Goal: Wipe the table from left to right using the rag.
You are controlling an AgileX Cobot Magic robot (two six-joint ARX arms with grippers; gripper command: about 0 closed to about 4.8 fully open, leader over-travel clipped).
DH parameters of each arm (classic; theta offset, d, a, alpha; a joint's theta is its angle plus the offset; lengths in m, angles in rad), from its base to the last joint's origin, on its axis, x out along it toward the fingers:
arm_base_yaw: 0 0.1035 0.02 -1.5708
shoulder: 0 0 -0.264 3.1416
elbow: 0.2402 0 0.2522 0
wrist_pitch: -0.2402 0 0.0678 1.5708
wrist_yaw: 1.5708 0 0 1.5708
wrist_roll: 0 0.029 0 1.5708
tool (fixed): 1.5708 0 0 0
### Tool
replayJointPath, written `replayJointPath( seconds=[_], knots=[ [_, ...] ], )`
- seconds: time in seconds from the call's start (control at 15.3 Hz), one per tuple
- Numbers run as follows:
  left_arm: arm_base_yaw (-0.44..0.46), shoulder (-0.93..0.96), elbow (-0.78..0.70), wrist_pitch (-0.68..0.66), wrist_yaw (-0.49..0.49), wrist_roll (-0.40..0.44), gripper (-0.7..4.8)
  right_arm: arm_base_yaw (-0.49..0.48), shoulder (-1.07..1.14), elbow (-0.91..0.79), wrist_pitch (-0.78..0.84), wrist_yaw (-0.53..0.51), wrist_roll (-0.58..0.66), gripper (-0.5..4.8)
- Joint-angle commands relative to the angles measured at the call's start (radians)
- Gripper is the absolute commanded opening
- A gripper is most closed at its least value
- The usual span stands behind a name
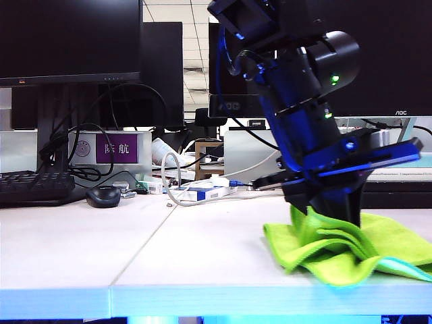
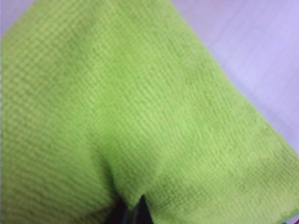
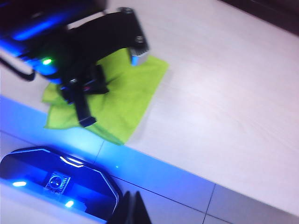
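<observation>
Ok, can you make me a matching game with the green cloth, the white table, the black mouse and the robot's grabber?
1 soft neon yellow-green rag
2 flat white table
3 rounded black computer mouse
4 left gripper

a shut on the rag
b back left
c crumpled, front right
d under the rag

Pairs: 1c, 2d, 3b, 4a. The right gripper hovers apart, above the table's edge.

The bench (image 1: 81, 250) lies bare across its left and middle stretch, giving open passage there. On the right, the left end effector (image 1: 341, 212) presses into the rag (image 1: 378, 246), blocking that front corner. A keyboard (image 1: 34, 185), mouse (image 1: 103, 196) and cables (image 1: 179, 182) crowd the rear edge.
</observation>
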Motion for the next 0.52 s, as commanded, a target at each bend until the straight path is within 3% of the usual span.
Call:
replayJointPath(
  seconds=[0.07, 0.33, 0.52],
  knots=[
    [-0.009, 0.024, -0.009, 0.003, 0.007, -0.011, -0.06, -0.004, -0.001, 0.003, 0.008, -0.005, 0.006, -0.01],
    [-0.013, 0.048, 0.031, 0.007, 0.007, -0.033, -0.06, -0.004, -0.001, 0.003, 0.008, -0.004, 0.006, -0.01],
    [-0.029, 0.127, 0.174, -0.055, 0.008, -0.029, -0.06, -0.004, -0.001, 0.003, 0.009, -0.004, 0.006, -0.01]
  ],
)
